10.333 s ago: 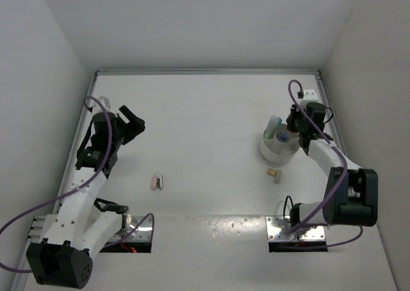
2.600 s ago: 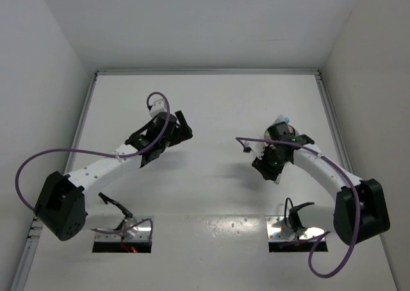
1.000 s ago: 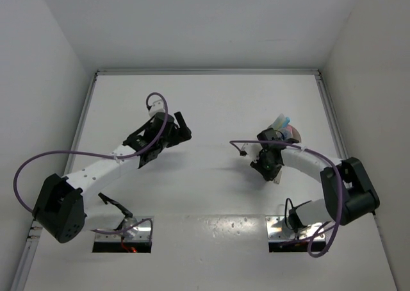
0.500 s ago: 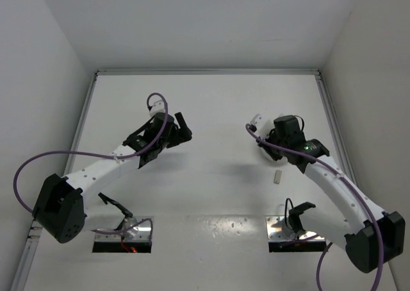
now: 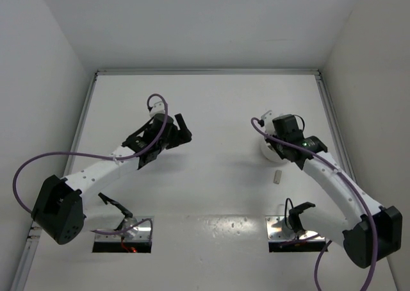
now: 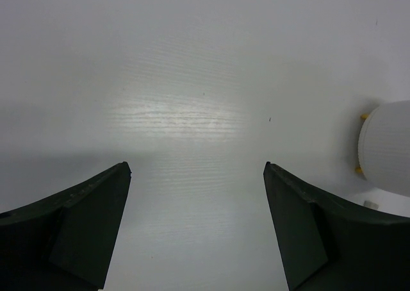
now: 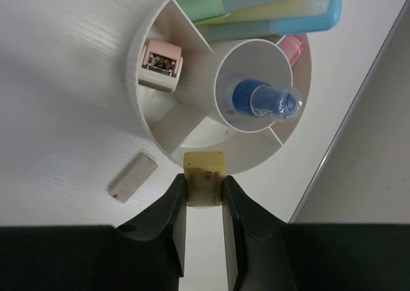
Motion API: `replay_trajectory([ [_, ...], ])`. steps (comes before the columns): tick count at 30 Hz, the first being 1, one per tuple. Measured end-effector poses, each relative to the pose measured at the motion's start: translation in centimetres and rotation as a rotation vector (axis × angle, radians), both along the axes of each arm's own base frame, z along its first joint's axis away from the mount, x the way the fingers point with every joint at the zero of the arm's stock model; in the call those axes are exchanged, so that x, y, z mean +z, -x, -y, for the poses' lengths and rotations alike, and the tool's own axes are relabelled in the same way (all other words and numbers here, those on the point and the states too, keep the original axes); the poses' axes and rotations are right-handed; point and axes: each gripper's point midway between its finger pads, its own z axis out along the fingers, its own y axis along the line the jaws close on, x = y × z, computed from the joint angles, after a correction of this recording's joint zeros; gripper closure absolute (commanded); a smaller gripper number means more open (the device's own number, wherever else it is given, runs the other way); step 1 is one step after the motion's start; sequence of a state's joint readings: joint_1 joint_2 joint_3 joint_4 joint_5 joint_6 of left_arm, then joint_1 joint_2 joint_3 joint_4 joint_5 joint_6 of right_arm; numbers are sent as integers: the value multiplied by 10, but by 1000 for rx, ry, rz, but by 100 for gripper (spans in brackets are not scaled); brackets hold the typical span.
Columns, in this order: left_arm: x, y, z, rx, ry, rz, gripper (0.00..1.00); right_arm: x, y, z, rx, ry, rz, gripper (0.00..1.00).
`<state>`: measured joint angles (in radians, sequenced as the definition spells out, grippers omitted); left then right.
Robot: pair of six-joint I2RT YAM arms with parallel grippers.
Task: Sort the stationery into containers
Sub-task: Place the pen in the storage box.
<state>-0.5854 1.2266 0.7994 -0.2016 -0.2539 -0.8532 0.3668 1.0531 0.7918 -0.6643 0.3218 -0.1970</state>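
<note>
The white tub (image 7: 148, 111) has inner dividers and holds green, yellow and blue sticks (image 7: 269, 9), a pink piece (image 7: 291, 46), a pink-and-white block (image 7: 158, 65) and, in its middle cup, the clear blue-capped bottle (image 7: 262, 99). My right gripper (image 7: 204, 183) is shut on a small tan block (image 7: 204, 175) just above the tub's near rim. In the top view the right gripper (image 5: 282, 136) hangs over the tub (image 5: 268, 152). My left gripper (image 6: 195, 169) is open and empty above bare table, at mid-left in the top view (image 5: 182, 129).
A pale grey-tan block (image 7: 132, 177) lies on the table beside the tub, also in the top view (image 5: 277, 176). The table's right edge rail (image 7: 359, 111) runs close behind the tub. The tub's wall (image 6: 384, 147) shows at the right of the left wrist view.
My right arm has lifted from the table beside the tub and swung over the tub with the tan block. The pale block stays on the table. The left arm is nearly still.
</note>
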Motion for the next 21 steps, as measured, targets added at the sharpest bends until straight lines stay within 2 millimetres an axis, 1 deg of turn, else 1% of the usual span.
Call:
replay_trajectory([
  [14,0,0,0,-6,-3,1,9,-21,-4,22,-67,132,-22,100],
  [15,0,0,0,-6,-3,1,9,-22,-4,23,-72,141,-22,97],
  [16,0,0,0,-6,-3,1,9,-24,-4,24,-75,147,-23,88],
  [18,0,0,0,-6,-3,1,9,-26,-4,25,-77,154,-27,80],
  [19,0,0,0,-6,-3,1,9,-26,-5,25,-79,157,-26,69],
  [21,0,0,0,-6,-4,1,9,-26,-5,26,-81,162,-23,64],
])
